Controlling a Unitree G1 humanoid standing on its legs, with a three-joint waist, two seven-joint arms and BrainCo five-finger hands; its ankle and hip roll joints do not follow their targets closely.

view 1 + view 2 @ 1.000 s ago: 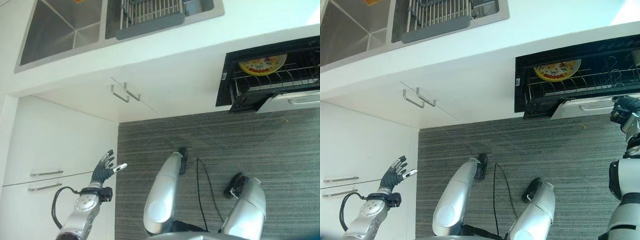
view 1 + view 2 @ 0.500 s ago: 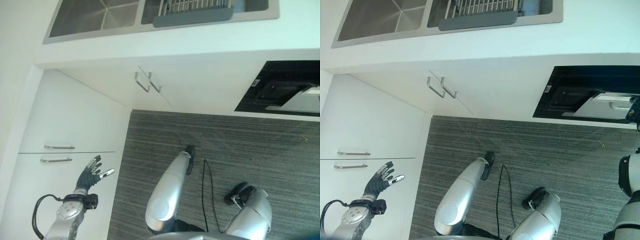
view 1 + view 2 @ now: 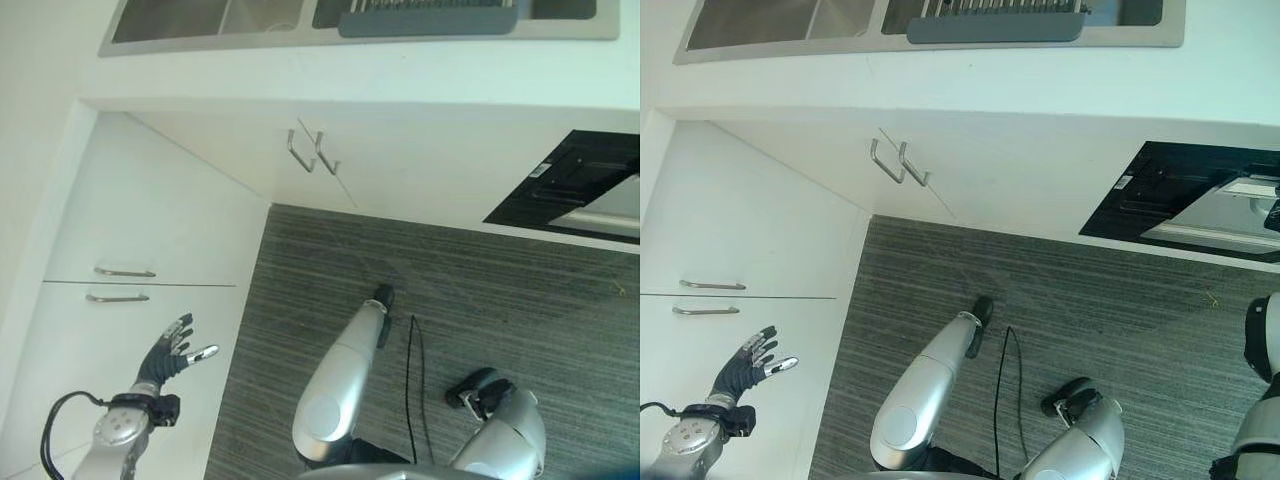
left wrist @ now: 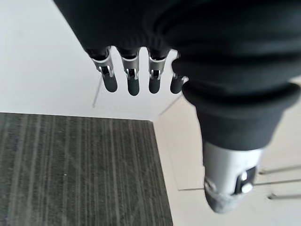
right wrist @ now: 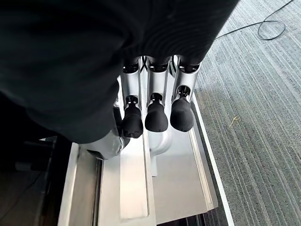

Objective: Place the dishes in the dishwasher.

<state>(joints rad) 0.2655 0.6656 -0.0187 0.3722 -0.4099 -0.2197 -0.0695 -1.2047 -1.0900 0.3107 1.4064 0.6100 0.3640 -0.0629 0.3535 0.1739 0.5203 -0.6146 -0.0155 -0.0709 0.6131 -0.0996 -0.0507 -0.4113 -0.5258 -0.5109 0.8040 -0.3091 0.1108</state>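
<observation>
The dishwasher (image 3: 1160, 190) is a black opening under the white counter at the right. Its silver door (image 3: 1215, 218) stands tilted up close to the opening. My right hand (image 3: 1272, 212) is at the door's top edge. In the right wrist view its fingers (image 5: 155, 113) curl over the door's silver handle (image 5: 161, 140), with the door panel (image 5: 176, 188) below them. My left hand (image 3: 168, 350) hangs open and holds nothing in front of the white drawers at the lower left, its fingers (image 4: 129, 80) straight.
A steel double sink (image 3: 190, 18) with a grey dish rack (image 3: 430, 15) is set in the white counter (image 3: 400, 70) at the top. Cabinet doors with bar handles (image 3: 312, 152) and drawers with handles (image 3: 122, 272) line the left. Grey striped floor (image 3: 480, 290) lies between.
The camera has swung, shifting the whole scene. The dishwasher door has come up from open to nearly closed, hiding the rack and the yellow plate. My left hand stays open.
</observation>
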